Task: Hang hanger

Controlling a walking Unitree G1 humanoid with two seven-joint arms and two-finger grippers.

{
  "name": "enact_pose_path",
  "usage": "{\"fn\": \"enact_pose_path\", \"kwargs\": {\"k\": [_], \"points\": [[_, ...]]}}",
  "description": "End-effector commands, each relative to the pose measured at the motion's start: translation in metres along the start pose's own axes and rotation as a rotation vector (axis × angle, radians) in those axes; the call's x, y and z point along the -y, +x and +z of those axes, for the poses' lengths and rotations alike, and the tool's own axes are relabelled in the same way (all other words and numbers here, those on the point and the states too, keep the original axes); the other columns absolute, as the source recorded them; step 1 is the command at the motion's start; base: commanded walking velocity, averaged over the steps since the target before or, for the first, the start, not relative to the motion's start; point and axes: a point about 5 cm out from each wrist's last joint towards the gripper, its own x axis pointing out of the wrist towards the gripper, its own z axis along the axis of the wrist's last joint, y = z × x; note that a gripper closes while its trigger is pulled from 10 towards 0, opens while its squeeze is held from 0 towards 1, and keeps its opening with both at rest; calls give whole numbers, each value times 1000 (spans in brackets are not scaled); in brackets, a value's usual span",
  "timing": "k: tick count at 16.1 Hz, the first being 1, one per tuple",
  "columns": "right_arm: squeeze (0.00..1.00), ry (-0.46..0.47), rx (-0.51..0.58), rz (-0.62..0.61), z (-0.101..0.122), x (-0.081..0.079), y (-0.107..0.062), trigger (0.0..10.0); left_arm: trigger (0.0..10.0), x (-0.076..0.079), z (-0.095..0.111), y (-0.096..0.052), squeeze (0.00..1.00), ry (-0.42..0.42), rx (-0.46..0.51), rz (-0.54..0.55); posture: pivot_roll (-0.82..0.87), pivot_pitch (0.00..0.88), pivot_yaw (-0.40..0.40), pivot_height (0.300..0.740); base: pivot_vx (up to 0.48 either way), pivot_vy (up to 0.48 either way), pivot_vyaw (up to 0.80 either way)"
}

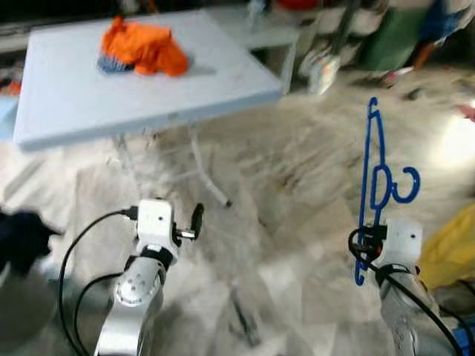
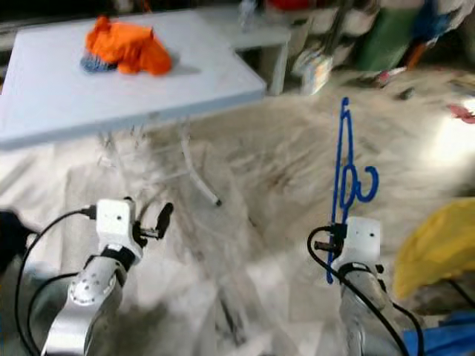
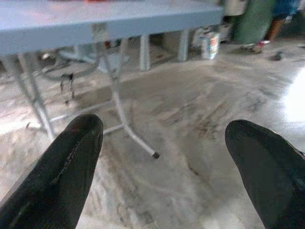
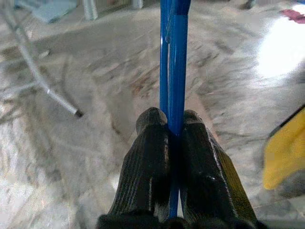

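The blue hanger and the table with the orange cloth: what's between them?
Bare marble floor, in both eye views; the hanger stands upright in the right gripper.

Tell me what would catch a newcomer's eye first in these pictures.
The bright blue hanger stands upright over the marble floor, clamped between the right gripper jaws. Next comes the crumpled orange cloth lying on the pale blue table ahead on the left. The left gripper hangs open with nothing in it, facing the table's legs.

Blue hanger [image 1: 371, 170], orange cloth [image 1: 145, 46]
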Motion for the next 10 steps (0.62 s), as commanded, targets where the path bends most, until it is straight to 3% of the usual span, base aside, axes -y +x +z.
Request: {"fn": "enact_pose_path", "kwargs": {"k": [1,8,10], "points": [[0,0,14,2,3,-2,0,10000,10000,-5,-3,-1,0,13,-16,14,-22,74,-27,740,0,356,-800],[0,-8,11,-12,2,-1,-1,10000,10000,-5,-6,-2,0,22,-28,12,-22,75,-29,740,0,355,-800],[0,-7,15,-23,2,-1,-1,10000,10000,-2,-4,-2,0,39,-7,-25,-22,78,-28,740,0,139,-800]]}}
